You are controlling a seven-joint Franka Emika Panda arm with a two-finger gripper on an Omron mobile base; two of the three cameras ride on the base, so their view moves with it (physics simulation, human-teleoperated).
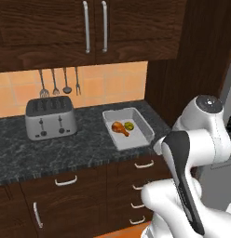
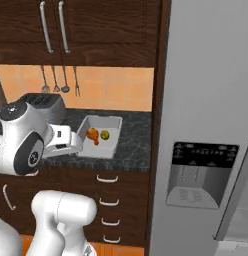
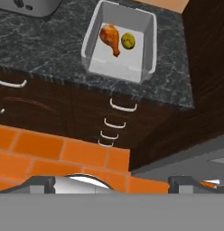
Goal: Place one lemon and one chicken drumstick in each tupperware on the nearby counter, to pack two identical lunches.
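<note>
A light-grey tupperware (image 1: 144,122) (image 2: 98,118) (image 3: 93,36) sits on the black speckled counter (image 1: 66,148) (image 3: 46,40) near its right end. Inside it lie an orange-brown chicken drumstick (image 1: 119,128) (image 2: 93,134) (image 3: 110,37) and, touching distance to its right, a yellow lemon (image 1: 129,125) (image 2: 105,134) (image 3: 128,40). My gripper (image 3: 114,185) hangs in front of the counter, above the floor and below the tupperware in the hand view. Its fingertips (image 3: 39,182) stand far apart with nothing between them, so it is open.
A silver toaster (image 1: 50,118) (image 2: 43,102) stands left of the tupperware, with utensils (image 1: 59,81) hanging on the wall behind. Drawers with silver handles (image 3: 118,119) face the orange floor (image 3: 50,149). A tall dark panel (image 1: 192,60) and a grey fridge (image 2: 206,125) close off the right.
</note>
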